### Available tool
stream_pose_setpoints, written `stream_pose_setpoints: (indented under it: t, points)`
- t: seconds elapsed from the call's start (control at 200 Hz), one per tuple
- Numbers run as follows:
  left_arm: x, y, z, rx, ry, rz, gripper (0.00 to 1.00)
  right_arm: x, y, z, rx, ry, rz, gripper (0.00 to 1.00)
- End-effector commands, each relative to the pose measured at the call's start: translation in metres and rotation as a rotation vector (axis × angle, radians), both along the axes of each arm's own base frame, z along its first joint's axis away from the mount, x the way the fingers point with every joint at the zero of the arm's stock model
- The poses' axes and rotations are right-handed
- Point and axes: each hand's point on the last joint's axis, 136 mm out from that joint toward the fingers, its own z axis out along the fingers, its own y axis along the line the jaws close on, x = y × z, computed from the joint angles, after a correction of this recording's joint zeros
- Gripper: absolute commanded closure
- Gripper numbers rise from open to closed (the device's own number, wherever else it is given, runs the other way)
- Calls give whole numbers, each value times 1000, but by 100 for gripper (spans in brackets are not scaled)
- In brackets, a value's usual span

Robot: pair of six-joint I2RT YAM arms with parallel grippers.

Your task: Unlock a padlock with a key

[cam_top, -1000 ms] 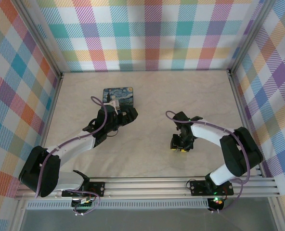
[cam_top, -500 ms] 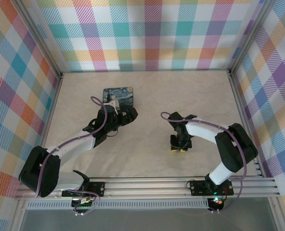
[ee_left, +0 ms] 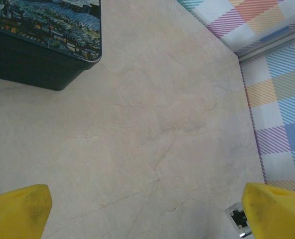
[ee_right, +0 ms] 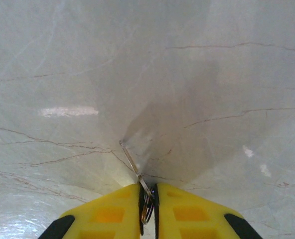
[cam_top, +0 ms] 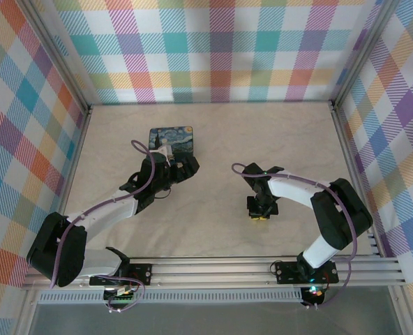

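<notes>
We start with the pale marbled tabletop (cam_top: 213,132), which carries everything. The biggest thing on it is the dark blue painted tin (cam_top: 171,138), which lies just ahead of the left tool (ee_left: 147,211) and off to its left. That tool hangs over bare tabletop with its yellow fingers (ee_left: 18,209) spread wide and nothing between them, so we judge that it has no part in the work yet. The right tool (ee_right: 147,189) is well apart from it, low over the tabletop with its fingers pressed together. They pinch the head end of the key (ee_right: 131,162), whose slim blade sticks out ahead of the fingertips and a little to their left. Its tip lies on or just above the surface, and we cannot tell which. The padlock we cannot pick out with any certainty. A small grey-and-dark bit (ee_left: 238,220) sits just beside the right-hand finger of the left tool, too small for us to name. As we read it, the task is at its opening step: the key is gripped, or very nearly so. Everything else is left to do, namely lifting the key, holding the padlock, bringing the blade to the keyhole, seating it, turning it and freeing the shackle.
</notes>
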Motion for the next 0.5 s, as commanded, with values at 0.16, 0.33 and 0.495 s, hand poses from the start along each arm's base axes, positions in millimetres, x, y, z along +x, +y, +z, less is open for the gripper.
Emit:
stream_pose_setpoints:
  t: [0.16,0.33,0.495]
  points:
    - [0,-4,14,-5,-32,-9,2,3,8,8,31,-26,21,93]
    - [1,-5,17,-11,-31,-12,2,9,9,21,53,-86,38,100]
    - [2,-8,25,-34,-38,-15,2,18,16,37,113,-180,99,100]
